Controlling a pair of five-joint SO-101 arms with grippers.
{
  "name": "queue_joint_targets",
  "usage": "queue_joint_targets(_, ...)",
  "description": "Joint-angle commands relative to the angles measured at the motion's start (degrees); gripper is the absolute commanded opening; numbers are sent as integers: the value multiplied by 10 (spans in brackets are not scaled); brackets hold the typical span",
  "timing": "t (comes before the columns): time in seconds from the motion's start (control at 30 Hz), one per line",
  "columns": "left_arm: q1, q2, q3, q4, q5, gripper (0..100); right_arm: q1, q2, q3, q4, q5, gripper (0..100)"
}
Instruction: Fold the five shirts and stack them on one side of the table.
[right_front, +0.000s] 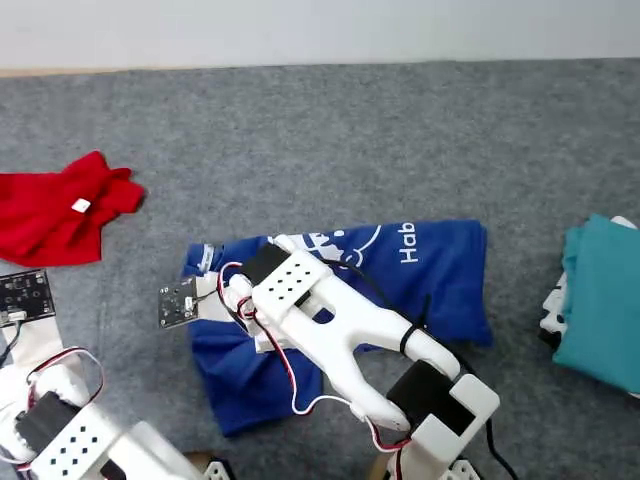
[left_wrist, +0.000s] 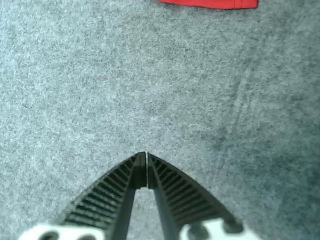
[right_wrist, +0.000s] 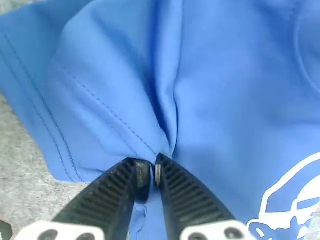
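A blue shirt (right_front: 440, 275) with white print lies partly folded in the middle of the grey table. My right arm stretches over it, and its gripper (right_wrist: 148, 172) is shut on a pinched ridge of the blue shirt (right_wrist: 210, 100) near a stitched hem. A crumpled red shirt (right_front: 60, 215) lies at the left edge; its hem (left_wrist: 210, 3) shows in the left wrist view. My left gripper (left_wrist: 146, 162) is shut on nothing, low over bare carpet at the front left. A teal shirt (right_front: 605, 300) sits folded at the right edge.
White fabric (right_front: 555, 300) peeks out beneath the teal shirt at the right edge. The grey carpeted table (right_front: 330, 140) stretches open across the back. The left arm occupies the front left corner.
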Motion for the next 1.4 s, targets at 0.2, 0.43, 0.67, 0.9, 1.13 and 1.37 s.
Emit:
queue_joint_targets(0.2,-3,-4,-5,-11,-4,21,57,15,-76,-6,-40,10)
queue_joint_targets(0.43,-3,-4,-4,-11,-4,21,123,111,-181,0,-45,12)
queue_joint_targets(0.67,-3,-4,-4,-11,-4,21,145,179,-279,72,-57,61)
queue_joint_targets(0.9,-3,-4,-4,-11,-4,21,144,182,-331,133,-100,227)
queue_joint_targets(1.13,-3,-4,-4,-11,-4,21,138,183,-381,146,-106,226)
queue_joint_targets(1.37,-3,-4,-3,-11,-4,21,72,188,-381,146,-107,166)
